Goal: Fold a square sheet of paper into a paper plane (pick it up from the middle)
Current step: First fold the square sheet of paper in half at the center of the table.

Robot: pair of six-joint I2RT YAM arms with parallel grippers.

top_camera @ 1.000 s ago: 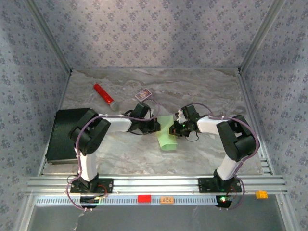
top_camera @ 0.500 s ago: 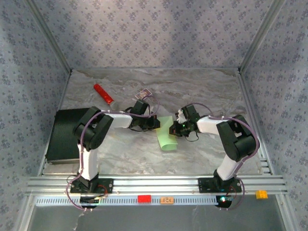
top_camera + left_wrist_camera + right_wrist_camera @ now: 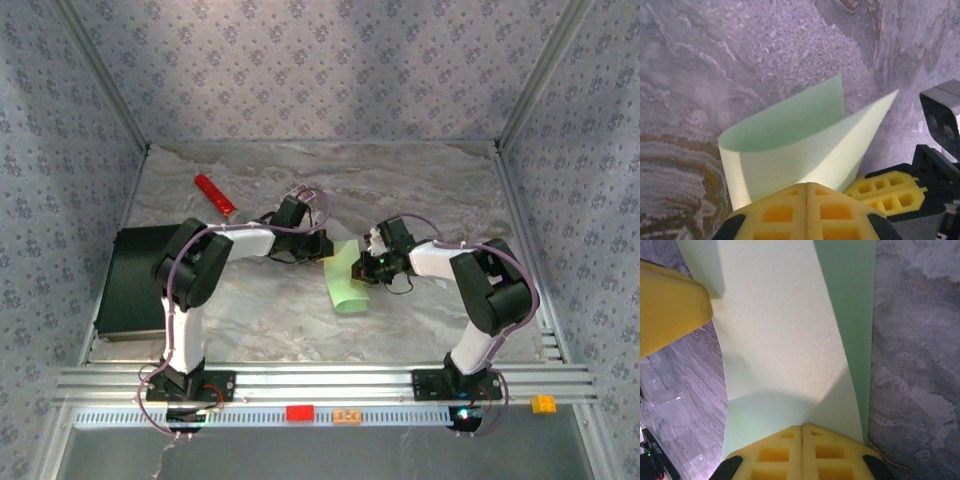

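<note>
Square sheet of paper (image 3: 805, 145) bows in a loose curl just ahead of my left pincer (image 3: 806, 186), which is shut at its edge but not gripping it. My right pincer (image 3: 802, 427) is pinched shut on it. I judge it light, floppy and easily creased, so I'd hold it gently by the edges.

Open table (image 3: 440, 190) far right — red cylinder (image 3: 215, 195), seemingly flat black slab (image 3: 130, 285) left.

One desk (image 3: 420, 190) carries one pale green square sheet of paper (image 3: 345, 288), one red cylinder (image 3: 215, 195) and one flat black slab (image 3: 125, 285). There are two robot arms, a left arm (image 3: 190, 275) and a right arm (image 3: 492, 290). Three small blocks are counted on the one front rail (image 3: 400, 382): one red block (image 3: 299, 412), one orange block (image 3: 347, 415), one yellow block (image 3: 543, 404).
</note>
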